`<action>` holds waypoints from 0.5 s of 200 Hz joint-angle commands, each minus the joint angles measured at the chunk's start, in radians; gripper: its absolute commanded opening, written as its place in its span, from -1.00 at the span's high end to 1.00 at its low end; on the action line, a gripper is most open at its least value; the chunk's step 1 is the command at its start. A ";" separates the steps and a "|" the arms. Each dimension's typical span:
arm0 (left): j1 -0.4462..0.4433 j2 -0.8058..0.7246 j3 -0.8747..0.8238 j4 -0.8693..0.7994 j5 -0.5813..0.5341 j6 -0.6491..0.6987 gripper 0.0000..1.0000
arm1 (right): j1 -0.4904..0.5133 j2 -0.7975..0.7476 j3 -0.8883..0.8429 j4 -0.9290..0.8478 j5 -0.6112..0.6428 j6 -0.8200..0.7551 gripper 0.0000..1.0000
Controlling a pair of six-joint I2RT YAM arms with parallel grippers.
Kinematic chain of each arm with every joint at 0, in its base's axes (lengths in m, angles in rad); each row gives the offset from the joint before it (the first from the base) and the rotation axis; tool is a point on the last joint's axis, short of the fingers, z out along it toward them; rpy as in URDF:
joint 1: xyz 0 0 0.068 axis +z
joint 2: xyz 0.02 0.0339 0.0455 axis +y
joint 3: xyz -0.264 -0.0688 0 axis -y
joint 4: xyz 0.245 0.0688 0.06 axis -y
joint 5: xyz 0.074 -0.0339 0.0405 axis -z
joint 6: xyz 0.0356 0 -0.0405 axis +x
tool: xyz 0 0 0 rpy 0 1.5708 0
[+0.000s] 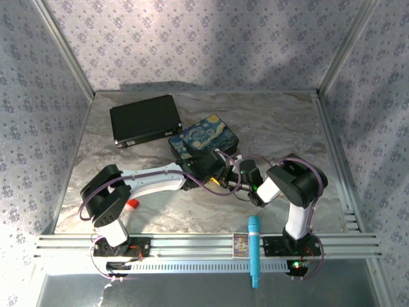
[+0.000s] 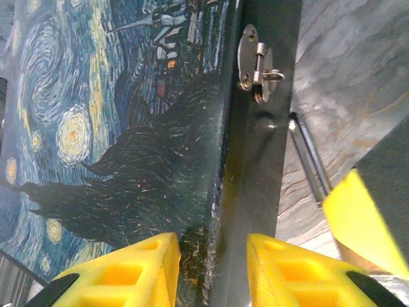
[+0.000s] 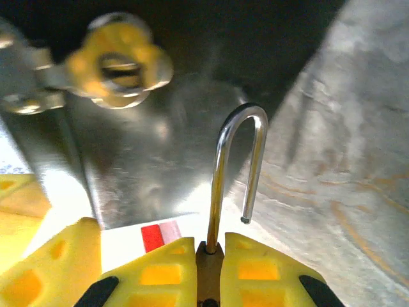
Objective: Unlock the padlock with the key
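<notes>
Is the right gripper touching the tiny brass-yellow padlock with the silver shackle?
Touching. The right wrist view shows the right gripper clamping the padlock body between its yellow fingers, no gap.

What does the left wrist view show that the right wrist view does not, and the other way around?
Left wrist view: the swirling blue and yellow painted top of the box, and the left gripper, yellow fingers apart. Right wrist view: the right gripper shut on the small brass padlock, whose silver shackle stands open, free end in the air. Both: the box's dark side wall, its silver hasp, and the grey marbled table.
</notes>
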 commanded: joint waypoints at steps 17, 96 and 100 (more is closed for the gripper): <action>0.021 0.035 -0.082 -0.234 0.038 -0.042 0.32 | -0.024 0.024 -0.054 -0.177 -0.020 -0.046 1.00; 0.021 0.024 -0.055 -0.219 -0.031 -0.078 -0.48 | -0.080 -0.158 0.024 -0.806 -0.034 -0.344 1.00; 0.021 0.024 -0.053 -0.220 -0.036 -0.084 -0.50 | -0.082 -0.175 0.042 -0.857 -0.022 -0.375 1.00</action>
